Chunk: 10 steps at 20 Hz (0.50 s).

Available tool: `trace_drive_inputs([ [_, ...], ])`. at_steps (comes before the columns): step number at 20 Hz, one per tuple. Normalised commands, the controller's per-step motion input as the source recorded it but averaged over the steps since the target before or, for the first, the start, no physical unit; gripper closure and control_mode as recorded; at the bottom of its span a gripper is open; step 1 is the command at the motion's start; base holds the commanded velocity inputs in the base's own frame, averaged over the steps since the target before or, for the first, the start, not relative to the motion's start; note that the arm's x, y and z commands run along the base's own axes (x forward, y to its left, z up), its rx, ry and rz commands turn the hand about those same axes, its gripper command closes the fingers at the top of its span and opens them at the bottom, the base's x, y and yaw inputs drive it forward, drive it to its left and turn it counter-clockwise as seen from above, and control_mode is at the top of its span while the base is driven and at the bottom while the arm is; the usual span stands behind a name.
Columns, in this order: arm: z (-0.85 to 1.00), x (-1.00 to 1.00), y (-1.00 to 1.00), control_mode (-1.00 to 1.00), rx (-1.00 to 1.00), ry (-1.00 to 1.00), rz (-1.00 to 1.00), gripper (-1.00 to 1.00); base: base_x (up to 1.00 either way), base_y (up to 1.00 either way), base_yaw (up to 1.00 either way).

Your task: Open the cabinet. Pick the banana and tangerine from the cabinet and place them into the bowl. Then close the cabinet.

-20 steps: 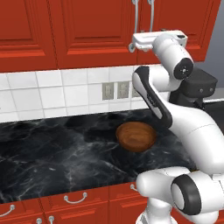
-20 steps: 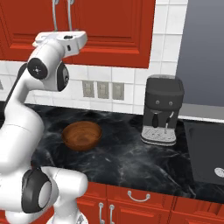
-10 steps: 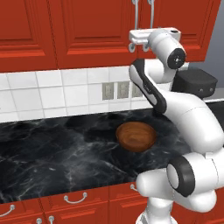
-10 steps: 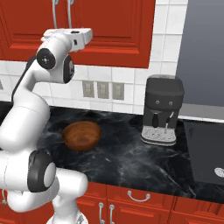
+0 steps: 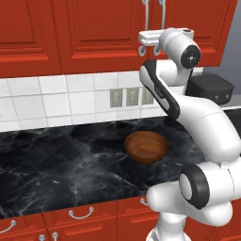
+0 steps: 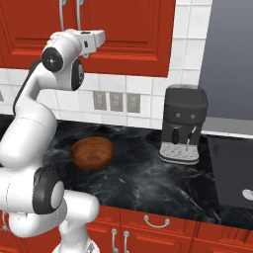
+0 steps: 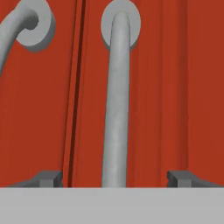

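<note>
The hand (image 7: 114, 177), spread wide, faces the shut cabinet (image 7: 175, 87) high over the tabletop (image 5: 56, 164), a door handle (image 7: 114, 113) running lengthwise straight ahead between its fingertips (image 7: 48, 177), ready for clamping

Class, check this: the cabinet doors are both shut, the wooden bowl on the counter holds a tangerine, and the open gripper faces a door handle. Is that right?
Not quite. The bowl holds nothing, as the left base view shows. The rest stands: both doors of the cabinet are shut, and in the hand view the open gripper faces a door handle, which runs between its fingertips.
</note>
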Motion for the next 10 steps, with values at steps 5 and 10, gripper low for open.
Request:
trace_drive_inputs([
  [5,-0.02,0.14,0.00,-1.00,0.00,0.01,0.00,1.00,0.00,0.00,0.00],
  [10,0.00,0.00,0.00,-1.00,0.00,0.00,0.00,1.00,0.00,0.00,0.00],
])
